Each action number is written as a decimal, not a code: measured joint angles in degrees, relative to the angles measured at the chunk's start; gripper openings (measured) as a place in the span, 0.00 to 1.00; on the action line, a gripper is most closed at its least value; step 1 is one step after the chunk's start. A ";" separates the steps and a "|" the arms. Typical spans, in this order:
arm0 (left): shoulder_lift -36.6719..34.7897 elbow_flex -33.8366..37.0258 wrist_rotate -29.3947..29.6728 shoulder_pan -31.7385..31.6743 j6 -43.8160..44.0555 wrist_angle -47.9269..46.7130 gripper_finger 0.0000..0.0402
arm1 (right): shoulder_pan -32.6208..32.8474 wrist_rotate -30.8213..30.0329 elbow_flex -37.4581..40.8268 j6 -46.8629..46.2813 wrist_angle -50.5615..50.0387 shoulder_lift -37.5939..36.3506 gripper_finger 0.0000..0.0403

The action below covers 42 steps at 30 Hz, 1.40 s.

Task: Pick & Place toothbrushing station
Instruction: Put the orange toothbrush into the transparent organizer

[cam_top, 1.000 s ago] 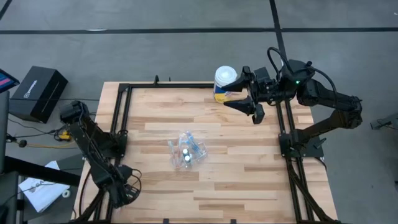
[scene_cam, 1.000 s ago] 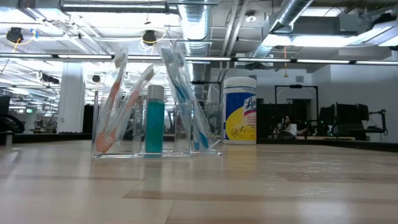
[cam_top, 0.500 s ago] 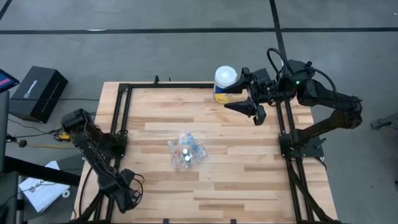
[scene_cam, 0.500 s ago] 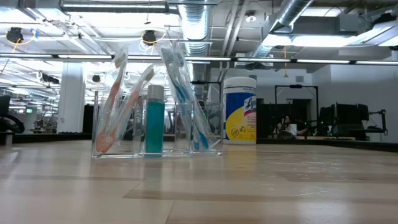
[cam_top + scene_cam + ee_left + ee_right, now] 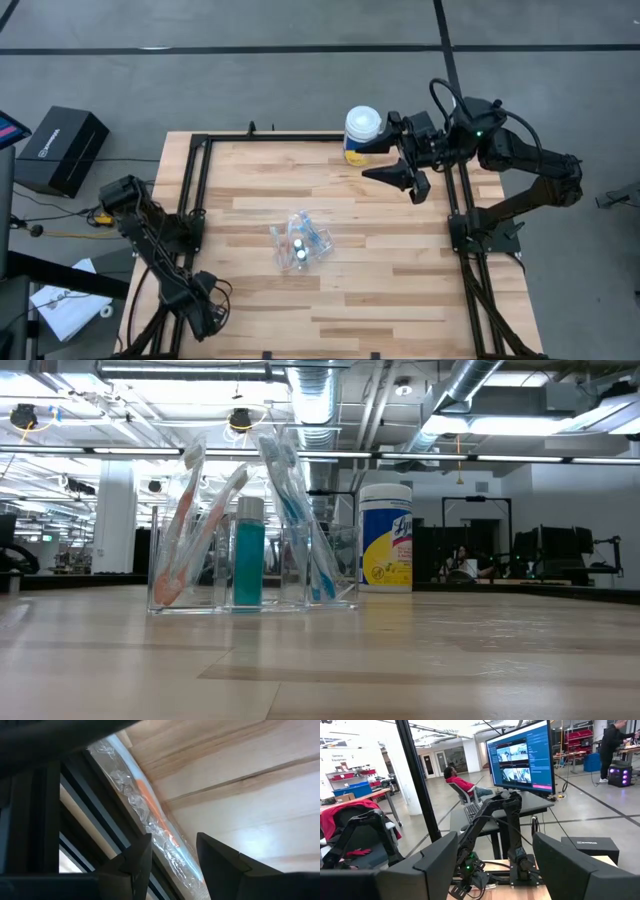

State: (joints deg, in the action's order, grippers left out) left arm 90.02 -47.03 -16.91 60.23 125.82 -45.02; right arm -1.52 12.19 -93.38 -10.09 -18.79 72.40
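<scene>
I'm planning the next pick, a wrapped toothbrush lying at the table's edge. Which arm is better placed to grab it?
Left. The left hand hangs open right over the wrapped orange toothbrush at the near left corner. The right hand hovers open at the far side beside the wipes canister.

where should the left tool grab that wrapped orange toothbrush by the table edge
Probably mid-handle, on the orange stretch of the wrapped toothbrush, coming down from above. It lies flat and long beside the table's dark frame rail, so the left tool should close across its narrow width, fingers clear of the rail.
</scene>
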 joint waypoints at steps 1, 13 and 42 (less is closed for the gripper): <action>0.00 0.17 -0.14 -0.10 -0.01 0.19 0.37 | 0.00 0.00 0.00 0.04 0.00 0.00 0.62; -0.68 0.12 -4.81 -3.52 -18.49 0.36 0.35 | -1.78 4.09 0.00 1.51 -0.89 -0.02 0.62; -1.12 11.38 -8.76 -6.06 -51.16 12.98 0.33 | -2.43 1.25 0.00 0.13 -0.83 -0.02 0.62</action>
State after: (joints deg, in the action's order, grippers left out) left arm 88.90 -35.66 -25.67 54.17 74.66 -32.04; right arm -3.95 13.43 -93.38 -9.96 -19.62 72.38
